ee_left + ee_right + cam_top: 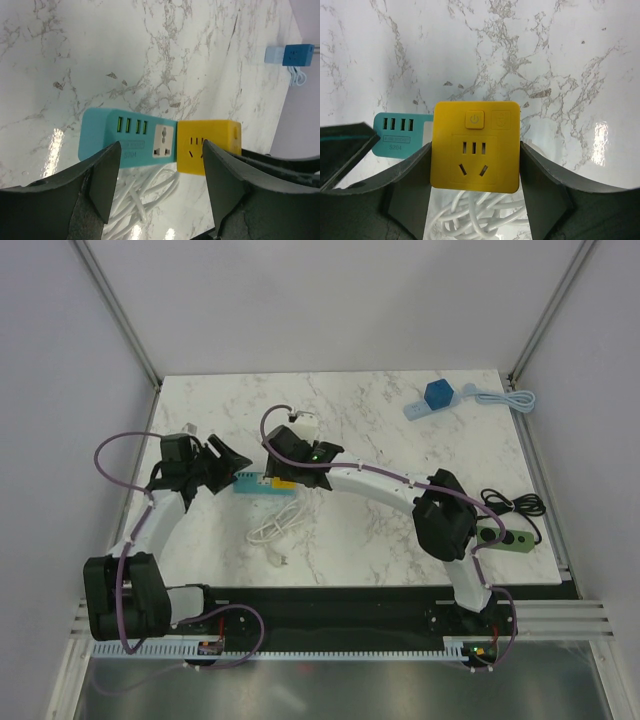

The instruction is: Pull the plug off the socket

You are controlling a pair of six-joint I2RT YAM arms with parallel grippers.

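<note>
A teal power strip, the socket (252,482) (125,137) (395,134), hangs in the air above the marble table left of centre. A yellow cube plug (283,483) (207,147) (475,150) sits at its right end; its pins are still in the strip. My right gripper (284,476) (475,172) is shut on the yellow plug, one finger pressed against each side. My left gripper (228,462) (159,182) hovers over the strip's left part, open, with both fingers wide apart and touching nothing.
A coil of white cable (278,525) (485,217) lies just in front of the strip. At the back right a blue cube (437,395) sits on a pale blue strip with a looped cable (505,398). A green strip (505,538) with black cable lies by the right arm.
</note>
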